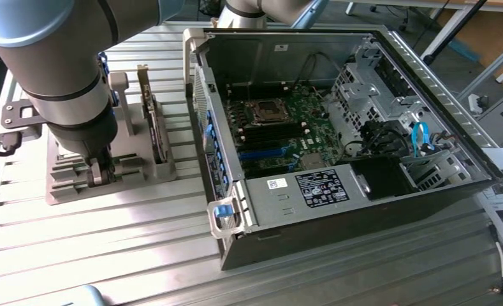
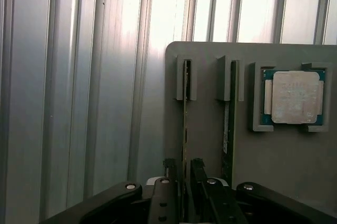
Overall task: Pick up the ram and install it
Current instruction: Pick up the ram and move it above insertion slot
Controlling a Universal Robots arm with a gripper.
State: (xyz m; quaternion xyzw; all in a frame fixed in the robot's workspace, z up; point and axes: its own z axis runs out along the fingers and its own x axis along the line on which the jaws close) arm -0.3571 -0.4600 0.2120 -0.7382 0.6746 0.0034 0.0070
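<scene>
In the wrist view the ram (image 2: 185, 118) stands on edge in a slot of the grey holder (image 2: 205, 76), seen as a thin green line. My gripper (image 2: 183, 165) is open and straddles the stick's middle, with a black finger (image 2: 169, 167) on either side and a small gap to each. A second, matching stick (image 2: 226, 124) stands in the neighbouring slot. In the exterior view the gripper (image 1: 98, 175) reaches down into the holder (image 1: 72, 191) on the exterior view's left, beside the open computer case (image 1: 336, 191).
A square silver processor (image 2: 294, 97) lies in a pocket of the holder. A wider card (image 1: 155, 127) stands upright in the holder, on the side toward the case. Inside the case the motherboard shows dark memory slots (image 1: 273, 137) and a processor socket (image 1: 264, 111). The ribbed metal table (image 1: 106, 255) lies around them.
</scene>
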